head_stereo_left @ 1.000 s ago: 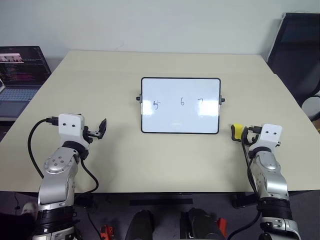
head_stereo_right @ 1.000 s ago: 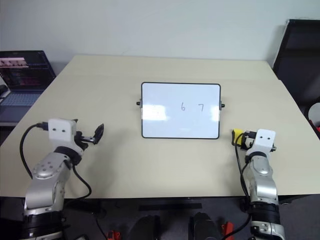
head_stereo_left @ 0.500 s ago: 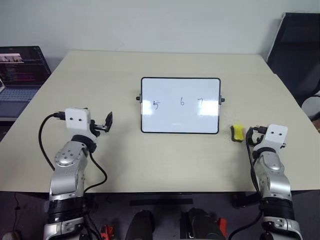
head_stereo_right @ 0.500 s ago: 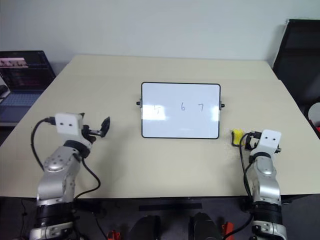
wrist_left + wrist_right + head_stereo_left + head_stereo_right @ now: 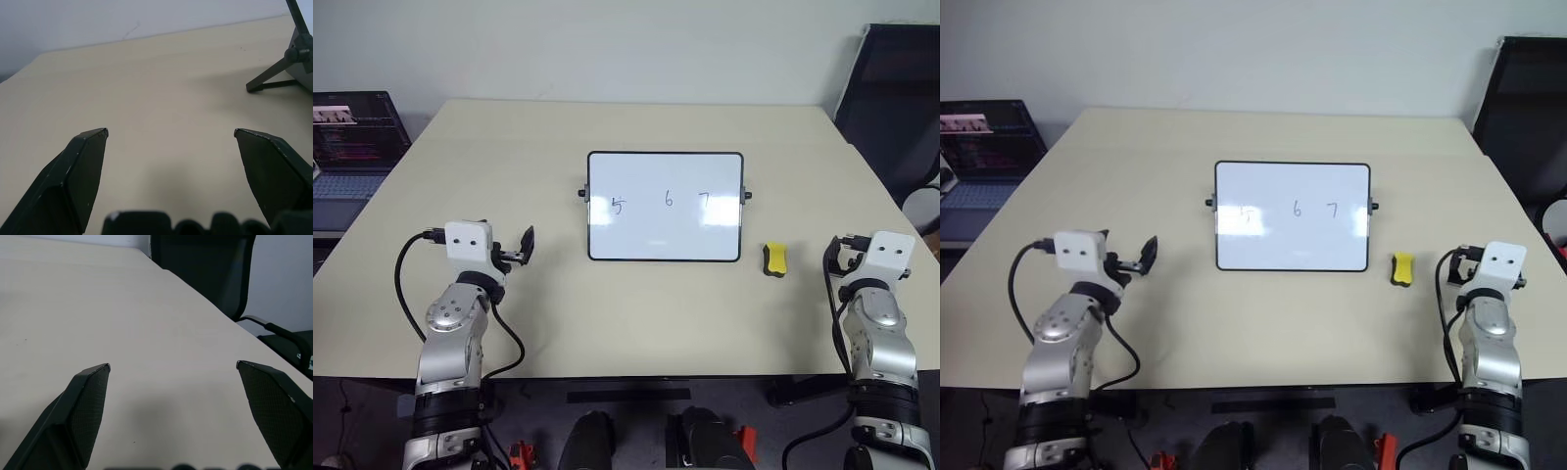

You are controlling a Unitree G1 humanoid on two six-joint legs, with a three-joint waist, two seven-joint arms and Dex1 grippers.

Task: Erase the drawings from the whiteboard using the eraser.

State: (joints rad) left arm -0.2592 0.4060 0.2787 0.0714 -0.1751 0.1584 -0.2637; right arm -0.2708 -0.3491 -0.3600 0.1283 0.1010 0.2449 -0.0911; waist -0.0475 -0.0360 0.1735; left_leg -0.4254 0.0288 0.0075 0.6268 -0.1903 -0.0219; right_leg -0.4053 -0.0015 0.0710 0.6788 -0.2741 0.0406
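Hovering wide open and empty over the table at far left, left gripper. Standing mid-table, whiteboard bearing drawings "5", "6", "7"; just beside its right edge, lying free, yellow eraser. Spread wide and empty at far right, right gripper, apart from the eraser.

Lighting is bright, even and diffuse, consistent with overhead room light. The table is evenly lit with soft, faint shadows. Glare appears on the whiteboard as 2 pale patches near its short sides, partly washing out the drawings. Head views are sharp. In the wrist views, near black fingers are dark with little detail and slightly soft.
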